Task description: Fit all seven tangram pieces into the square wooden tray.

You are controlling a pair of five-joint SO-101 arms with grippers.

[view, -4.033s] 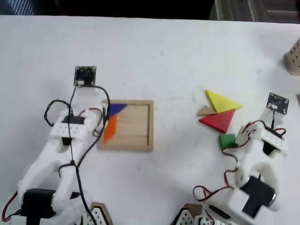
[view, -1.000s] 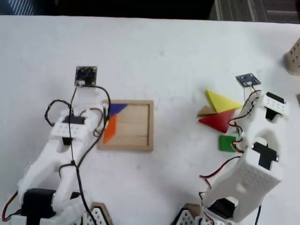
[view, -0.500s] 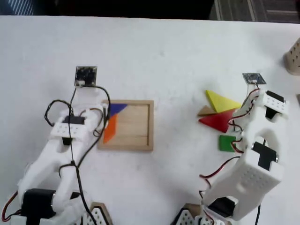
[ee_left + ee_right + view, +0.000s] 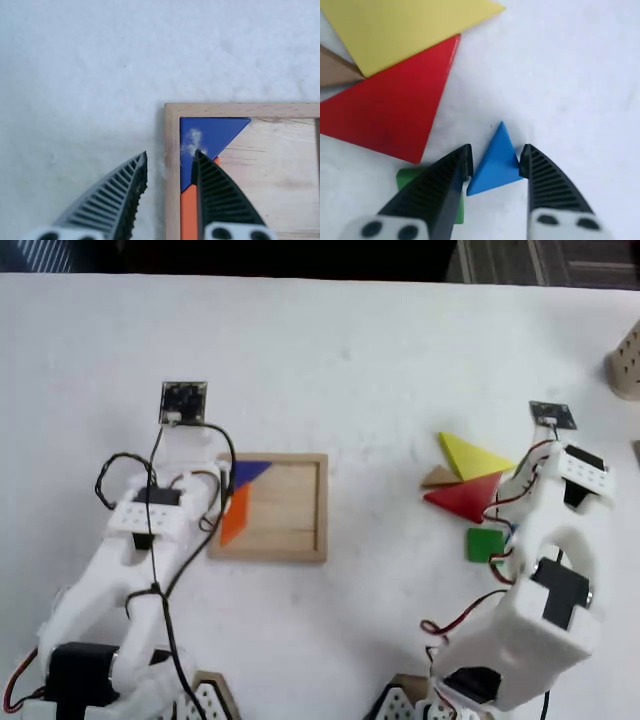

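Since half a second ago, the right arm [image 4: 545, 585] has shifted slightly down and to the right at the right edge of the overhead frame. The left arm [image 4: 135, 540] and every piece lie where they were.

The square wooden tray [image 4: 272, 555] sits left of centre on the white table [image 4: 360, 360]. It holds a dark blue triangle [image 4: 248, 471] in its upper left corner and an orange piece [image 4: 234, 515] just below, along its left wall. The left gripper [image 4: 171, 154] hovers at that corner with its fingers spread and holding nothing. One finger is over the table outside the rim and the other is over the dark blue triangle.

At centre right, well apart from the tray, a yellow triangle [image 4: 472, 455], a red triangle [image 4: 465, 497] and a brown piece [image 4: 437, 477] lie touching in a cluster. A green square [image 4: 484, 544] sits just below them.

The right gripper [image 4: 495, 150] is spread around a small light blue triangle [image 4: 494, 166]. This triangle lies flat on the table beside the green square, with a fingertip close on either side.
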